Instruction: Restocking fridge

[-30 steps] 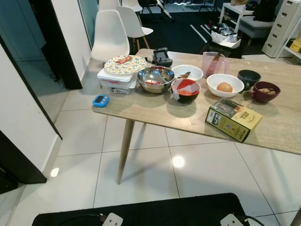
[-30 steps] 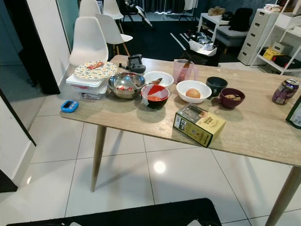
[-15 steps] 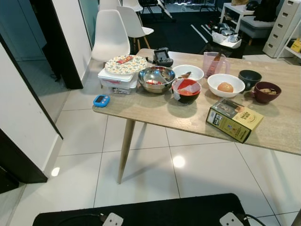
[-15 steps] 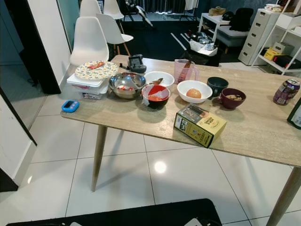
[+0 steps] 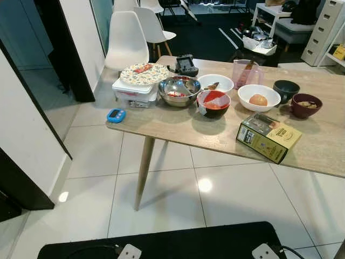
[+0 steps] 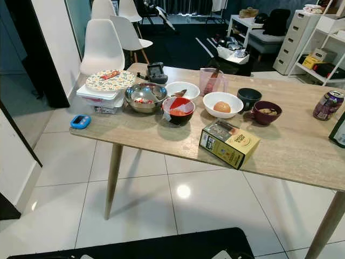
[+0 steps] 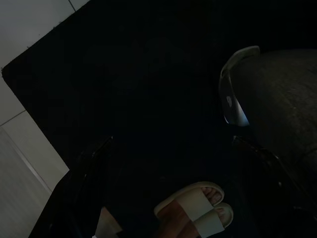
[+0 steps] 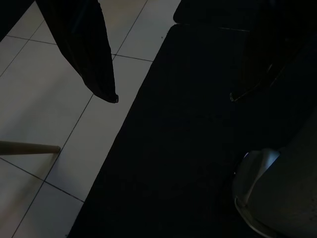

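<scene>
A wooden table point(image 5: 178, 127) stands ahead of me with food on it. A yellow carton point(image 5: 268, 136) lies near its front edge. Behind the carton are a white bowl holding an orange-brown item point(image 5: 258, 97), a red bowl point(image 5: 213, 102), a steel bowl point(image 5: 179, 90), a pink jug point(image 5: 245, 73), a dark green bowl point(image 5: 285, 89) and a maroon bowl point(image 5: 305, 104). A patterned plate point(image 5: 143, 74) rests on a white container point(image 5: 135, 93). My left gripper point(image 7: 172, 140) and right gripper point(image 8: 173, 99) hang open over a black mat, with nothing between their fingers.
A blue timer point(image 5: 115, 115) lies at the table's left corner and a purple can point(image 6: 328, 104) stands far right. White chairs point(image 5: 126, 40) stand behind the table. A dark wall edge point(image 5: 32, 162) is at my left. A person's sandalled foot point(image 7: 198, 208) rests on the mat.
The view has shifted very slightly. Nothing on the table has moved.
</scene>
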